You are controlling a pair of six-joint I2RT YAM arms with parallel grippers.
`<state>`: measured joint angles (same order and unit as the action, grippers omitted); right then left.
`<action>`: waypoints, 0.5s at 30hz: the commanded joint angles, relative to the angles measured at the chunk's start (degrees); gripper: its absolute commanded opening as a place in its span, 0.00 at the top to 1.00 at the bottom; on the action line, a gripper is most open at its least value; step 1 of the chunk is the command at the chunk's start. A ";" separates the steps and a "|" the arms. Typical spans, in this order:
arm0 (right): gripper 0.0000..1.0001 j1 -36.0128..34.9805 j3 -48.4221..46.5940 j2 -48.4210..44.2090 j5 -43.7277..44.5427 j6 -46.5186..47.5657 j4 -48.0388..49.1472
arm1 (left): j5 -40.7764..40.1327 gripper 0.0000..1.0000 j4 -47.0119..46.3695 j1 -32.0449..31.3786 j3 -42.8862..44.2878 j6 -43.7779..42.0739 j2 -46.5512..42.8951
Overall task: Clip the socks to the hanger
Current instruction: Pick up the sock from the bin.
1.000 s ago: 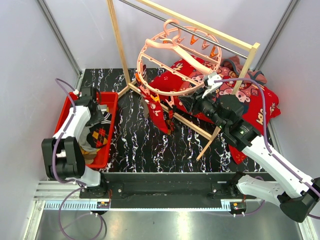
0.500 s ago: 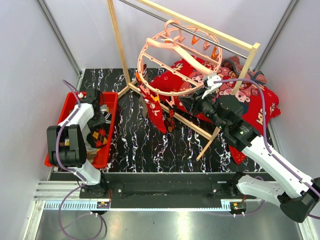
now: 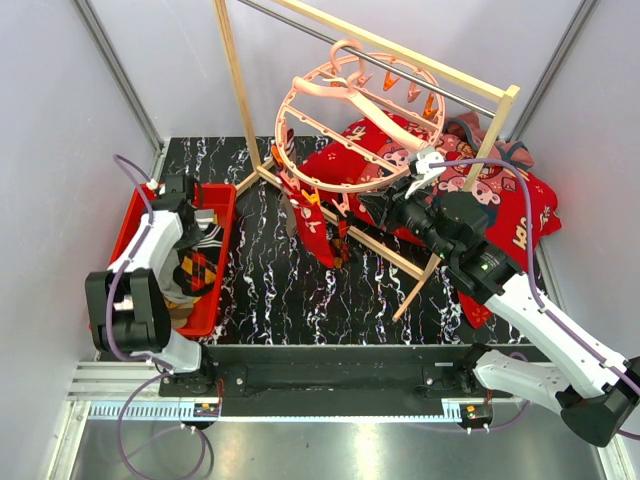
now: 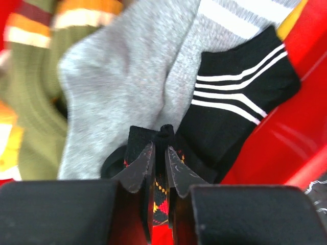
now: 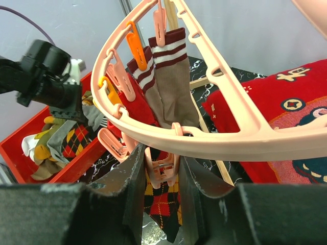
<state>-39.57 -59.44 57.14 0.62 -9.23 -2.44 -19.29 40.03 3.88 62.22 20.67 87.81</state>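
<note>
The salmon-pink ring hanger (image 3: 300,92) hangs from the rack's rail, with brown striped socks (image 5: 171,87) and a red sock (image 3: 318,228) clipped to its near rim. My right gripper (image 5: 162,171) is shut on a pink clip (image 5: 163,176) under the ring (image 5: 230,138); a dark argyle sock (image 5: 164,206) dangles from that clip. My left gripper (image 4: 162,149) is down in the red bin (image 3: 227,235), shut on the black cuff of another argyle sock (image 4: 162,196). Around it lie grey socks (image 4: 122,76), a black white-striped sock (image 4: 240,102) and an olive one (image 4: 30,107).
The pale wooden rack frame (image 3: 232,90) stands over the black marbled table (image 3: 280,290), its base bar (image 3: 385,255) running diagonally. A big red cartoon-printed cloth (image 3: 505,205) lies at the back right, behind my right arm. Grey walls close in on both sides.
My left gripper has closed on the argyle sock in the bin, and the left arm has shifted slightly. The right arm and the hanger have stayed put.
</note>
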 commanded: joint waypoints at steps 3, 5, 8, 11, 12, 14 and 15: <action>1.00 0.28 -0.41 -0.90 0.17 -0.52 1.91 | -4.52 0.86 0.57 0.34 1.59 -1.77 -8.17; 1.00 0.28 -0.50 -0.81 -0.01 -0.78 1.91 | -4.97 0.84 0.66 0.34 2.03 -1.95 -9.41; 1.00 0.37 -0.68 -0.63 -0.18 -1.05 1.91 | -5.15 0.82 0.58 0.25 3.17 -1.95 -11.51; 1.00 0.28 -0.77 -0.63 -0.10 -1.05 1.91 | -5.23 0.82 0.31 0.25 4.75 -2.12 -15.28; 1.00 0.28 -0.85 -0.63 -0.10 -1.05 1.91 | -5.49 0.82 0.22 0.25 5.28 -2.38 -16.17; 1.00 0.28 -0.94 -0.54 -0.09 -1.14 1.82 | -5.67 0.82 -0.04 0.25 7.30 -3.52 -18.54; 1.00 0.37 -1.03 -0.54 -0.01 -1.22 1.91 | -6.37 0.82 -0.04 0.34 8.09 -3.88 -19.25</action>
<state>-39.57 -59.44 57.10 0.56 -9.96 -2.44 -22.74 41.69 3.88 64.90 18.83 74.06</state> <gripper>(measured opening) 0.327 0.177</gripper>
